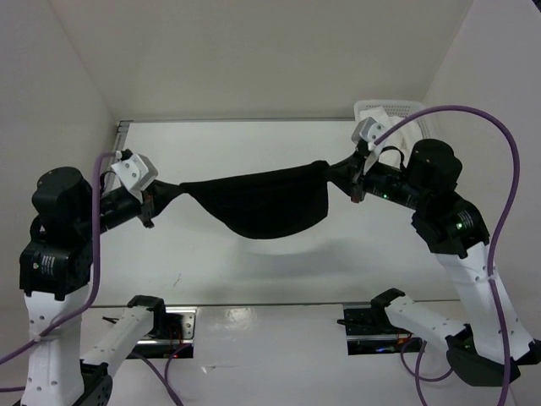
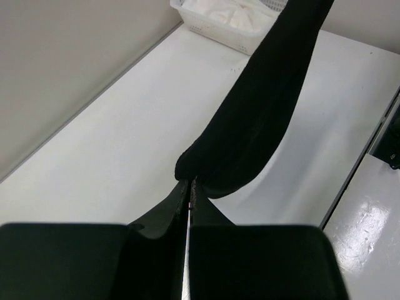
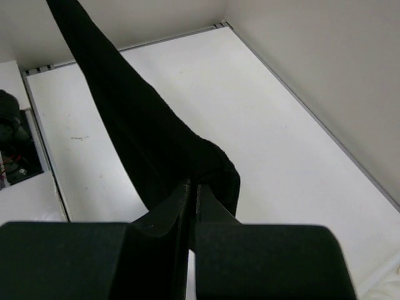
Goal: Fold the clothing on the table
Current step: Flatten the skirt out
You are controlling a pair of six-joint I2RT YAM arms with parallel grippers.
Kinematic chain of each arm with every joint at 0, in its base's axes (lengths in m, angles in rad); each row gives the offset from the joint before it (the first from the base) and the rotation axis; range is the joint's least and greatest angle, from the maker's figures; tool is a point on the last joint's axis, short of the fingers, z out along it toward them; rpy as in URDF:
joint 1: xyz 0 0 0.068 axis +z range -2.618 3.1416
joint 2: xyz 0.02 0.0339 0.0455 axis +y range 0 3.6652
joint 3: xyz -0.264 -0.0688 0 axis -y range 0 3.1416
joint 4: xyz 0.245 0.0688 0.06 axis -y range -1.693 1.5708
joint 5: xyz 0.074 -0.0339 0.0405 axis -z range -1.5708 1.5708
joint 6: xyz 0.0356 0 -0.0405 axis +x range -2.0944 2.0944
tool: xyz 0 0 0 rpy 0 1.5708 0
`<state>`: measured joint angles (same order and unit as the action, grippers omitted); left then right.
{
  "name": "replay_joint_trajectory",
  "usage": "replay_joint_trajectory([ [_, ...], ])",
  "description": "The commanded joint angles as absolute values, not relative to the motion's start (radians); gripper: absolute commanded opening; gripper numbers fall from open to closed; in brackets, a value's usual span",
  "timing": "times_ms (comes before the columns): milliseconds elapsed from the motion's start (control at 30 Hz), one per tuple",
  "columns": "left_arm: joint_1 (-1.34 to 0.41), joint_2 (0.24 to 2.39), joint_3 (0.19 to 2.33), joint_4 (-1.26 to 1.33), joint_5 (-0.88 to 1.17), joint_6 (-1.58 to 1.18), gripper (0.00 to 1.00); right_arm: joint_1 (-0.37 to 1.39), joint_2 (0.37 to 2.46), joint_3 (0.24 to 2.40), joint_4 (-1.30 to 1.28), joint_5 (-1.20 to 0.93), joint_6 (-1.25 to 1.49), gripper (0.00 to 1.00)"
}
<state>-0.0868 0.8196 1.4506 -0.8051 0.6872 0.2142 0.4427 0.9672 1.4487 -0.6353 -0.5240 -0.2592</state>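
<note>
A: Where's the clothing [image 1: 266,203]?
B: Strung between both arms, sagging in the middle above the table [image 1: 211,271] (shadow underneath).
A: Grippers?
B: Left gripper [image 2: 189,187] clamped on one end, right gripper [image 3: 194,187] clamped on the other.

Robotics lab test cell. Plain white panels [image 1: 254,51] enclose the white tabletop [image 1: 211,271]. A left arm [image 1: 55,254] and right arm [image 1: 461,245] stand bolted at its near edge, purple cables [image 1: 461,107] exposed
</note>
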Motion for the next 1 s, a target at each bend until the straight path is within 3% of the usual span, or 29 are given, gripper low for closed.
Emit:
replay_joint_trajectory([
  [0,-0.083,0.805,1.407,-0.772,0.658,0.236,0.00,0.408,0.953,1.405,-0.632,-0.548,-0.262,0.00],
  [367,-0.083,0.906,1.396,-0.762,0.649,0.236,0.00,0.408,1.075,1.362,-0.577,-0.537,-0.233,0.00],
  [533,-0.092,1.052,1.443,-0.752,0.637,0.255,0.00,0.408,1.190,1.373,-0.520,-0.476,-0.259,0.00],
  [800,-0.092,1.471,1.747,-0.752,0.578,0.264,0.00,0.408,1.482,1.561,-0.466,-0.328,-0.322,0.00],
  [967,-0.092,1.704,2.083,-0.815,0.531,0.255,0.00,0.408,1.649,1.782,-0.457,-0.253,-0.342,0.00],
])
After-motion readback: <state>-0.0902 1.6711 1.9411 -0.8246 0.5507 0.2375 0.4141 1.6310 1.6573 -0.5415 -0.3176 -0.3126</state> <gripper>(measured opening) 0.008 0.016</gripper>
